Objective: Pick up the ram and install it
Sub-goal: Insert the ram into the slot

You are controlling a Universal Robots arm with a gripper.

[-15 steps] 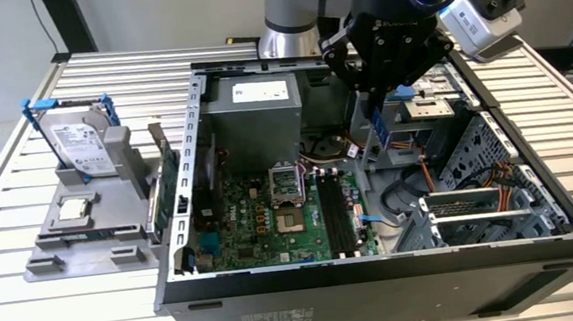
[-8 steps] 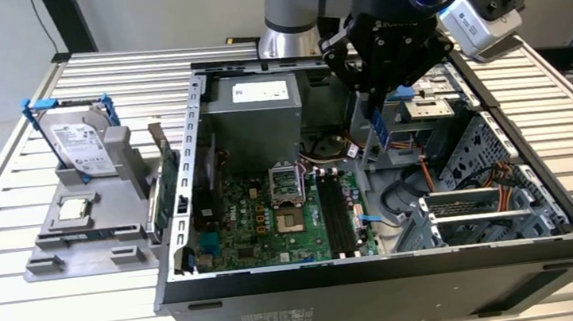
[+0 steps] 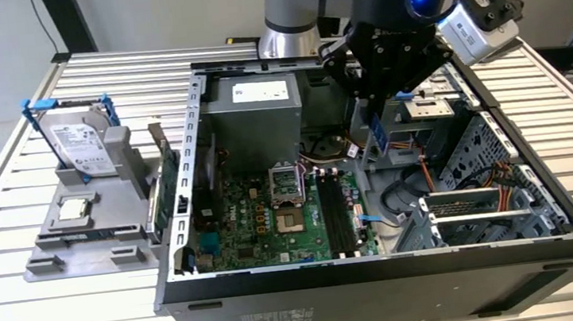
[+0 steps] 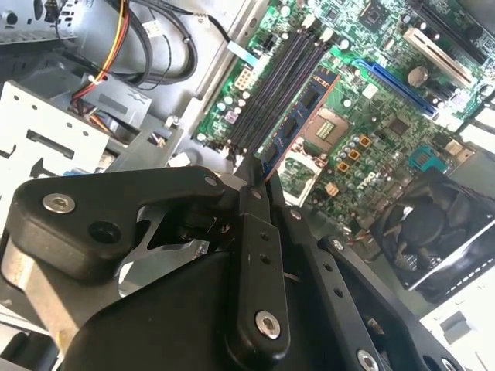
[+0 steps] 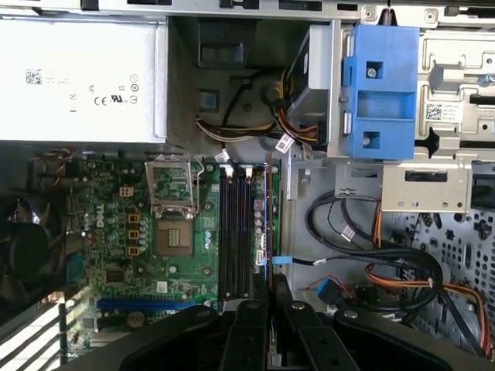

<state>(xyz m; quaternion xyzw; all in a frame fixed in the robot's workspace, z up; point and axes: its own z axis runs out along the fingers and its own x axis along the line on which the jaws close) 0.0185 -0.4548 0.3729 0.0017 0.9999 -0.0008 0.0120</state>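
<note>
So the black gripper (image 3: 376,115) has its jaws pinched tight on the long, thin dark ram stick (image 3: 377,139). It is held level up over the open grey metal computer case (image 3: 197,138). In the second wrist view the ram stick (image 4: 302,116) sits above the green motherboard (image 4: 371,147), near the long black memory slots (image 4: 271,85), not seated yet.

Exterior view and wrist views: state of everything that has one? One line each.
gripper: shut on the ram
ram: held over the motherboard, not in a slot
memory slots: empty
computer case: on its side, side panel off
CPU socket: load plate raised
hard drive: upright in the grey stand, outside the case
</note>
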